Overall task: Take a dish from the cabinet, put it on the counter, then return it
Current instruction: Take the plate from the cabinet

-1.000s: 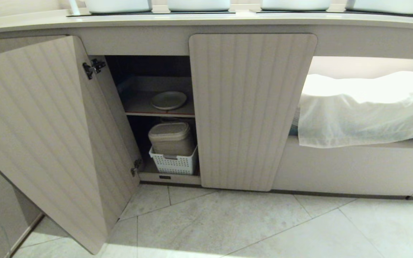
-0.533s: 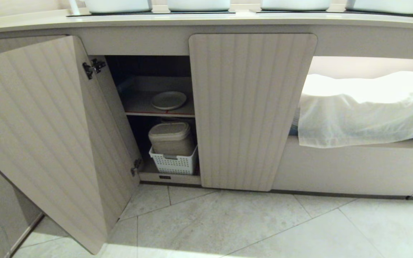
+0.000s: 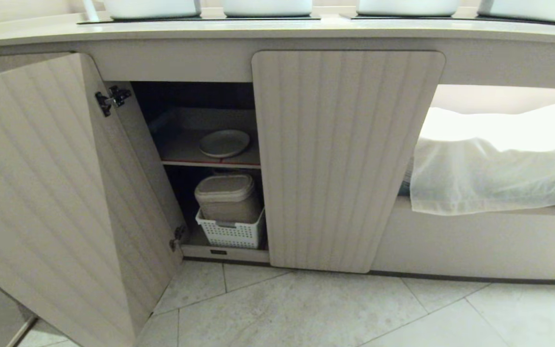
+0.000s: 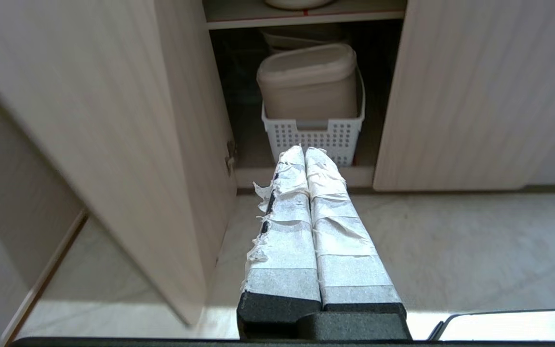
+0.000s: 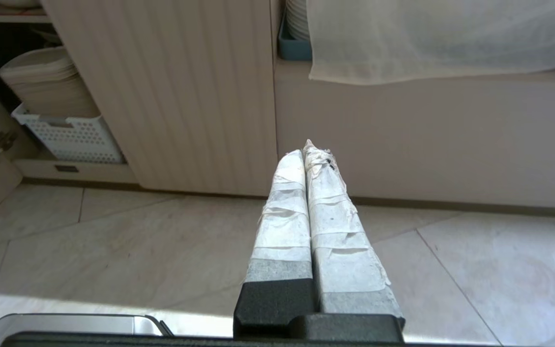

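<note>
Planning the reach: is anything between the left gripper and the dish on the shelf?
Nothing visible blocks it. The cabinet door is swung open, and the dish lies alone on the shelf. The left gripper, shut, sits lower, opposite the basket.

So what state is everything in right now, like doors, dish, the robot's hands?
left cabinet door: swung open
middle cabinet door: closed
dish: lying flat on the upper shelf
lidded container: lid on, sitting in the white basket
left gripper: shut, empty
right gripper: shut, empty
</note>
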Robot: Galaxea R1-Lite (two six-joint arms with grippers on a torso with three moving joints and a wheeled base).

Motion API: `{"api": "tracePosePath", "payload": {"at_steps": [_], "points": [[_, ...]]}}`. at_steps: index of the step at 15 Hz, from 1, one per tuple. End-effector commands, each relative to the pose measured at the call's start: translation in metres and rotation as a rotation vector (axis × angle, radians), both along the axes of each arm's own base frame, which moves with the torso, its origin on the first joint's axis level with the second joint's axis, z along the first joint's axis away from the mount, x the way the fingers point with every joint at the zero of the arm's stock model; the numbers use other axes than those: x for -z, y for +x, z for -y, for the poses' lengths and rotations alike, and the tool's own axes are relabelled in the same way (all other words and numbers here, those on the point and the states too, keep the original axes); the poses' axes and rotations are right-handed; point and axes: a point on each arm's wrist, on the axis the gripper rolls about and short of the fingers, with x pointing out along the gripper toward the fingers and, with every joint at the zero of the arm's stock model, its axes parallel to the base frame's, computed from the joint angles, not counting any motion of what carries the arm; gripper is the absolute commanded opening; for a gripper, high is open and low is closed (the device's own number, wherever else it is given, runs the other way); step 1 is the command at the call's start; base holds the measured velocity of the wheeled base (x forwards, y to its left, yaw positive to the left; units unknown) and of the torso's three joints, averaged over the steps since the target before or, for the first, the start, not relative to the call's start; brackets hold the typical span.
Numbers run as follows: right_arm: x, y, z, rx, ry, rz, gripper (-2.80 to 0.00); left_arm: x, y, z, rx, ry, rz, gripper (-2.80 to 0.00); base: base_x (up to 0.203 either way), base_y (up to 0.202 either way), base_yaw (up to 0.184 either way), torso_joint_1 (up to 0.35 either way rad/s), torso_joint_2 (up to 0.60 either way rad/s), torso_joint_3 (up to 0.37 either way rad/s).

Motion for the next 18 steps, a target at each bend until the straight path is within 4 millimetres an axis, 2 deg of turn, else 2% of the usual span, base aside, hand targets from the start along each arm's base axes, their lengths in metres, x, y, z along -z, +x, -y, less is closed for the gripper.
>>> {"api": "tracePosePath", "payload": {"at_steps": [1, 15, 18], "points": [[0.0000, 0.0001, 0.0000, 0.000, 0.000, -0.001, -2.80, 0.0000, 0.0000, 0.0000, 0.000, 0.000, 0.000, -2.80, 0.196, 0.000, 0.000, 0.000, 0.00, 0.003], [0.0001, 0.0000, 0.0000, 0.000, 0.002, 0.000, -2.80, 0.0000, 0.0000, -0.0001, -0.003, 0.000, 0.000, -2.80, 0.197, 0.000, 0.001, 0.003, 0.00, 0.003], [0.0000, 0.0000, 0.0000, 0.000, 0.000, 0.000, -2.80, 0.0000, 0.0000, -0.0001, -0.005, -0.002, 0.000, -2.80, 0.040, 0.000, 0.001, 0.003, 0.00, 0.000]]}}
